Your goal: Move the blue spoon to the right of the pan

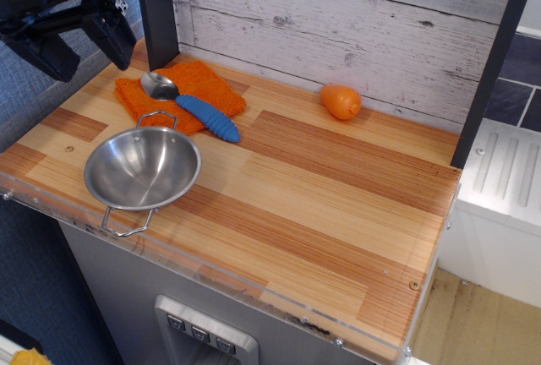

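The blue spoon [196, 108] lies on the orange knitted cloth [182, 92] at the back left, its metal bowl pointing left and its ribbed blue handle running right and forward past the cloth's edge. The pan [142, 168], a small shiny steel bowl with two wire loop handles, stands just in front of the cloth near the table's left front edge. My gripper [106, 19] hangs at the upper left, above and left of the spoon, apart from it. Its dark body shows; its two fingers are open.
An orange rounded object [341, 101] lies at the back by the whitewashed plank wall. A dark post [156, 10] stands behind the cloth and another [494, 61] at the right. The wooden tabletop [321, 204] stretches right of the pan, with a clear plastic rim along the front.
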### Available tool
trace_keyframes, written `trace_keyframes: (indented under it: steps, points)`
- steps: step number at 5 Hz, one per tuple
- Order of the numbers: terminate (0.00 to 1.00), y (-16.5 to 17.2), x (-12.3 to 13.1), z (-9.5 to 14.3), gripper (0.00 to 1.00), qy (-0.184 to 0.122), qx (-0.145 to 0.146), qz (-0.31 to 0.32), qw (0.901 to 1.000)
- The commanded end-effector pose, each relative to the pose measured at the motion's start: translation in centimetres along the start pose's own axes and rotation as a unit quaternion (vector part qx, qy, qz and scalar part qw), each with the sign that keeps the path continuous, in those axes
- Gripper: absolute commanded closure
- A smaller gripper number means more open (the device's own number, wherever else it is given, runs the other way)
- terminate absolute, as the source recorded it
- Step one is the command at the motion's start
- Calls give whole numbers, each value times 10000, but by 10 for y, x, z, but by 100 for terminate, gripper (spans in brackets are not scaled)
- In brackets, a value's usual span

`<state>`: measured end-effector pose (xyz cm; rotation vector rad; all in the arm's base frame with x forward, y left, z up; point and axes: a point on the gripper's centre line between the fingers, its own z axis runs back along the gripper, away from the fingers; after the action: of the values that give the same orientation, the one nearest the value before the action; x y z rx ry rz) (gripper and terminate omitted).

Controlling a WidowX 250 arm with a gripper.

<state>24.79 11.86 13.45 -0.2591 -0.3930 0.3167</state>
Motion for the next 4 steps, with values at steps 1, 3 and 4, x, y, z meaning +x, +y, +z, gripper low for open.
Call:
trace_keyframes:
  steps: [1, 3, 4]
  points:
    - [0, 0, 0, 0, 0, 0, 0, 0, 10000]
    - [0, -26, 23, -17, 0, -636, 143, 1658, 9840]
    - [0, -37, 35, -28, 0, -834, 255, 2030, 9753]
